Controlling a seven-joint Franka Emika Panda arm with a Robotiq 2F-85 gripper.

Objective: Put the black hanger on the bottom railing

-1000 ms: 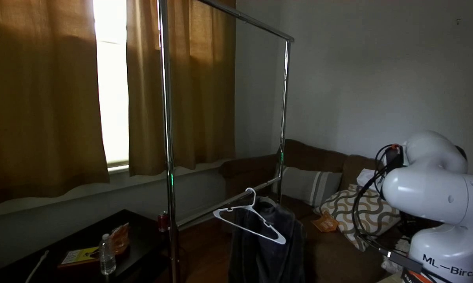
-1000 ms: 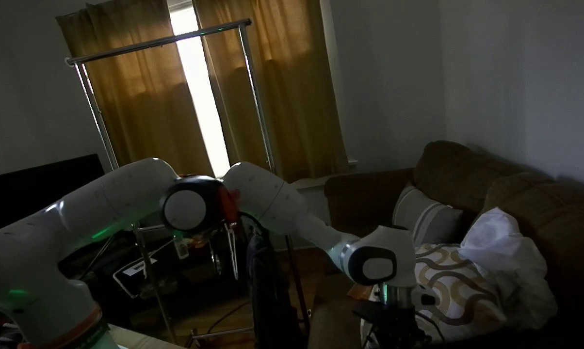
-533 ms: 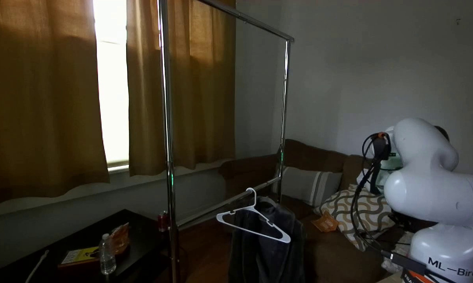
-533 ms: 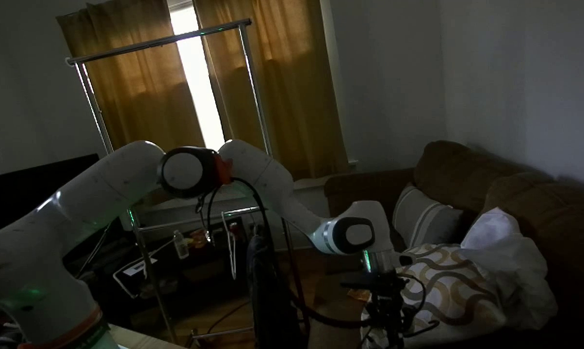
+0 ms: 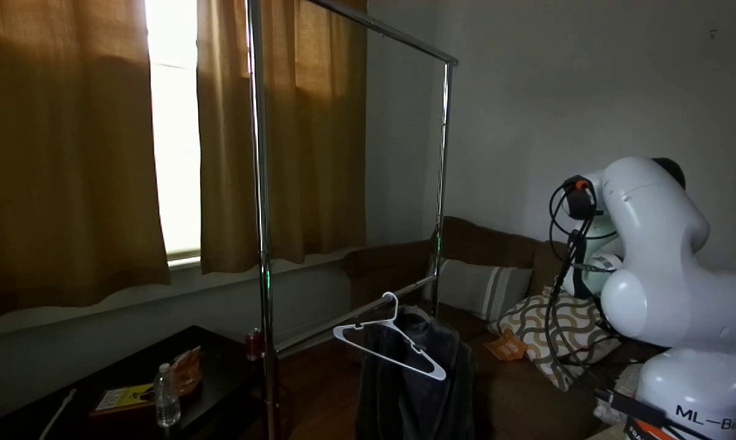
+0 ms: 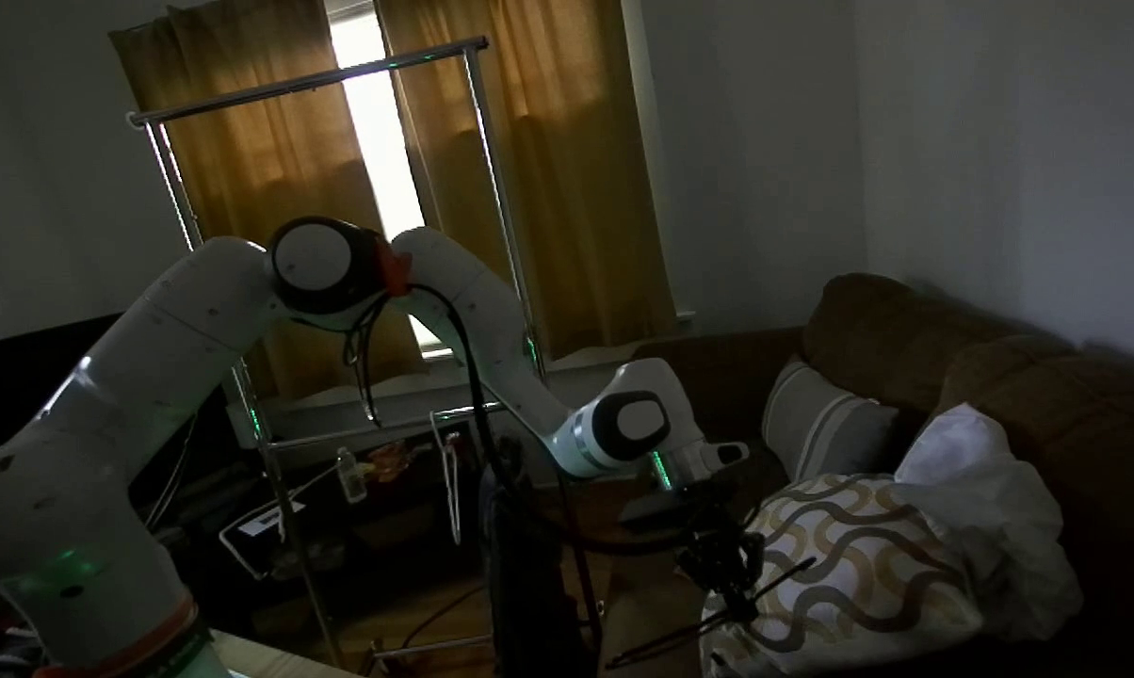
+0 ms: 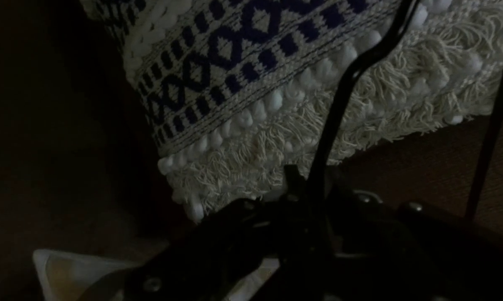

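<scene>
Ann: Where's the black hanger [image 7: 337, 115]?
Ben: In the wrist view its thin, bent rod goes from the low middle up to the top right; the dark fingers of the gripper [image 7: 314, 179] pinch it tight; in an exterior view it's at the lower right, in front of a pillow [image 6: 859, 556] with wavy lines, well apart from the bottom railing [image 6: 473, 411].
Ann: What's that railing like?
Ben: It's a thin, straight metal bar, low on a tall, shiny rack [image 5: 261, 183]; a smooth white hanger [image 5: 390, 322], like a triangle, hooks over it; a soft dark coat [image 5: 417, 397] shows behind, at the bottom middle.
Ann: And the wrist view's top?
Ben: A bumpy woven cloth [image 7: 234, 83]; it has dark blue crosses, white puffs and stringy fringe.
Ann: And the room?
Ben: It's dim; gold-brown curtains [image 5: 68, 153] hang at the upper left; a black table [image 5: 215, 348] with a clear bottle [image 5: 167, 400] sits lower left; a brown sofa [image 6: 897, 320] is along the wall.
</scene>
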